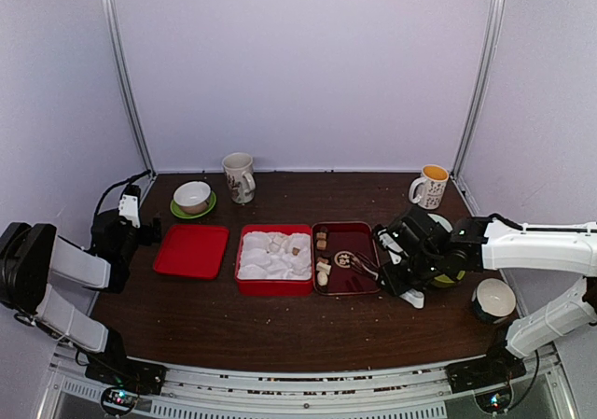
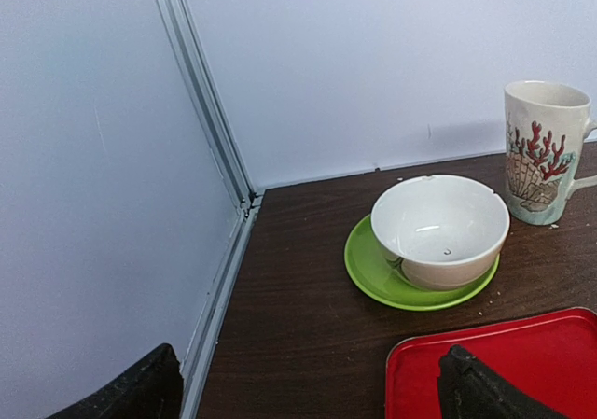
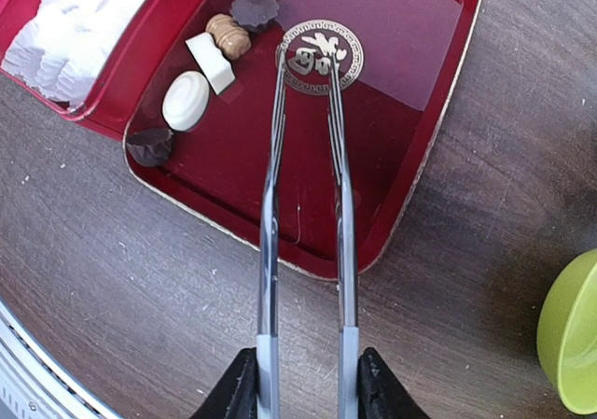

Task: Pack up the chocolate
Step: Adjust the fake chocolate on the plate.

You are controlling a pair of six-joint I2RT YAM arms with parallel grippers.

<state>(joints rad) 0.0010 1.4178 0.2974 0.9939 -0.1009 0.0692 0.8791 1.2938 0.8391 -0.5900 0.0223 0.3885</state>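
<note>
Right gripper [image 3: 303,386] pinching metal tongs [image 3: 270,204], fingers cropped at six o'clock, chocolate [image 3: 187,100] at ten o'clock in tray [image 3: 410,111], left gripper [image 2: 308,386] spread wide

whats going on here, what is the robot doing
It is packing chocolates. The right fingers hold metal tongs over the dark tray, tips apart above its gold emblem, nothing between them. Several chocolates lie along the tray's edge nearest the box, and a couple seem to sit in its white insert. The left fingers hang open by the red lid, near a bowl on a green saucer.
</note>
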